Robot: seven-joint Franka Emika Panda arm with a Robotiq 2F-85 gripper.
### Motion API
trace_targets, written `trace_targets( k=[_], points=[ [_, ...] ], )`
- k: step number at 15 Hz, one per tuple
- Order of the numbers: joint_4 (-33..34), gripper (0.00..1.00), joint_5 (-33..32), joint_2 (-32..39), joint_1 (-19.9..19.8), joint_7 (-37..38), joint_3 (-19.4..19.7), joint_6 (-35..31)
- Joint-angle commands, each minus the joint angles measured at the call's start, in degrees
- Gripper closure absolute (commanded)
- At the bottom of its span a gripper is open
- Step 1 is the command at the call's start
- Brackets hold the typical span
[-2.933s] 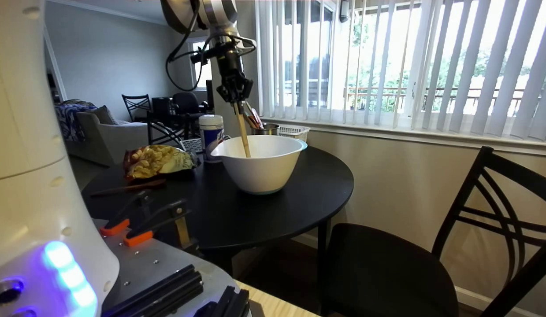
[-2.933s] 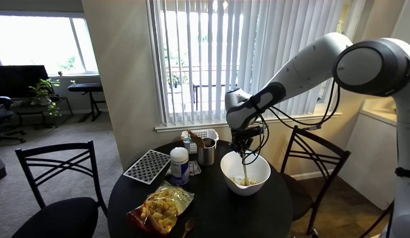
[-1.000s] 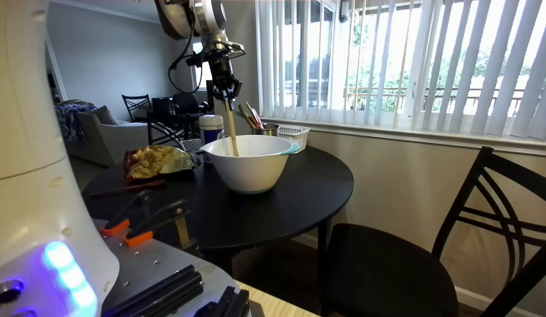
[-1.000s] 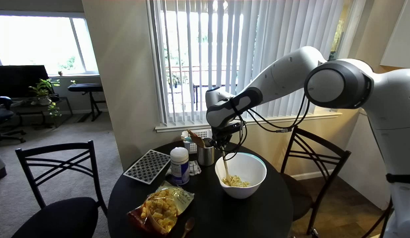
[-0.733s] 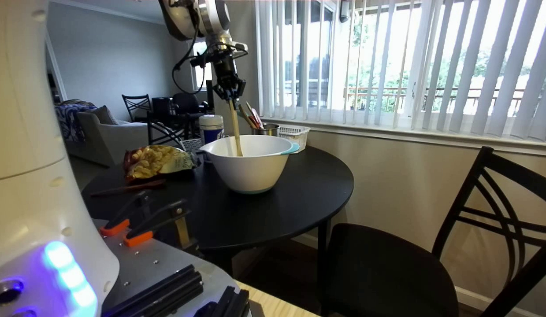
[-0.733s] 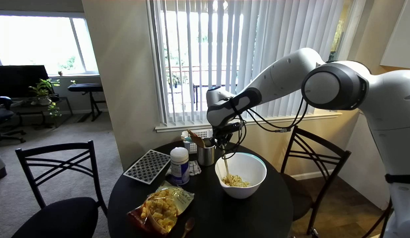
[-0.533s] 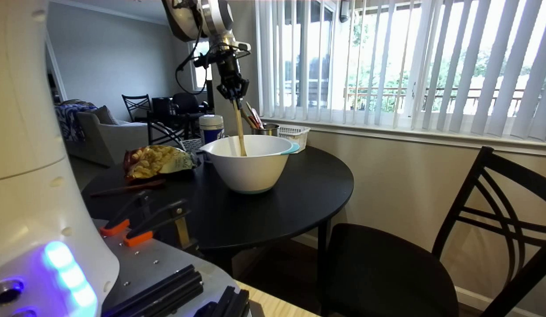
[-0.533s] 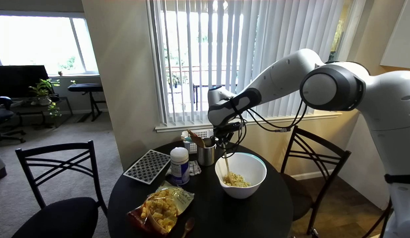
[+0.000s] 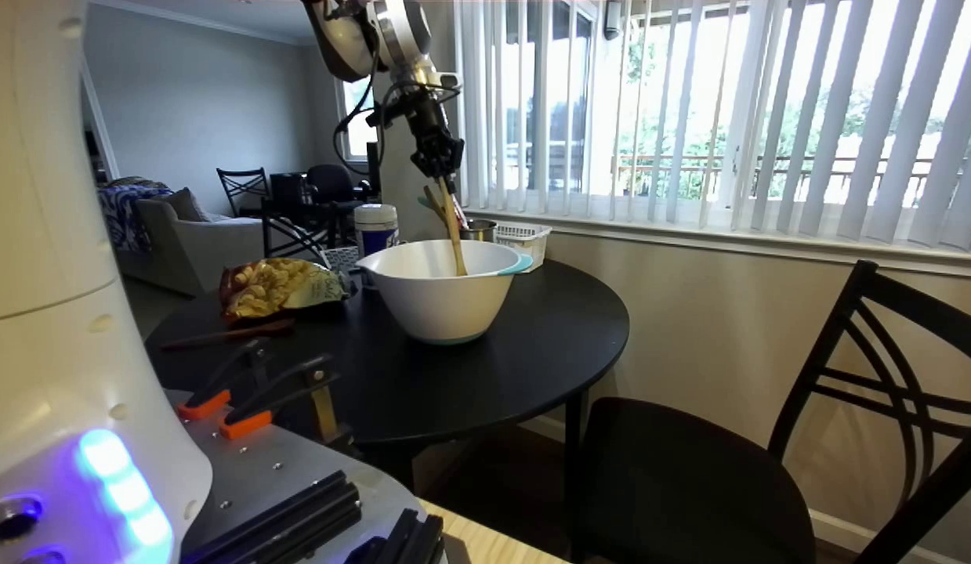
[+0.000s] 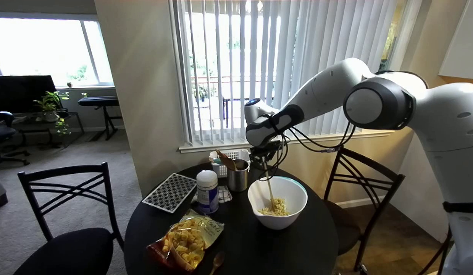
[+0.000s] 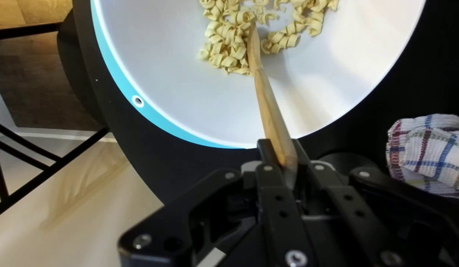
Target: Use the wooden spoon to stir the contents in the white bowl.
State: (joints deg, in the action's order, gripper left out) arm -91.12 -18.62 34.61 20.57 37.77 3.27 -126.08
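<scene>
Stirring seems the step in hand: the gripper (image 11: 281, 148) is clamped on the upper handle of the spoon (image 11: 269, 104), probably to clear the bowl (image 11: 159, 70) while the far end reaches down. That end sits inside the bowl, among the pasta (image 11: 225, 48), the handle tilted, which likely suits sweeping pieces aside rather than pressing down. In both exterior views the bowl stands upright on the table (image 10: 255, 252), with nothing seen bracing it, so a hard push against its wall could slide it
</scene>
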Motion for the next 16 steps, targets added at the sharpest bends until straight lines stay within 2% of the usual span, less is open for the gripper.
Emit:
trace_targets(
  k=[1, 5, 11, 16],
  points=[
    [-3.6, 0.97, -2.43, -2.22, 0.74, 3.51, 1.17, -1.02],
    [-8.33, 0.97, -2.4, -5.11, 0.21, 4.83, 0.81, -1.74],
    [-18.68, 0.97, -2.69, -10.83, -1.49, 6.21, 1.26, -5.56],
    [-25.34, 0.97, -1.66, -14.5, -2.49, 5.32, -0.07, -10.08]
  ],
)
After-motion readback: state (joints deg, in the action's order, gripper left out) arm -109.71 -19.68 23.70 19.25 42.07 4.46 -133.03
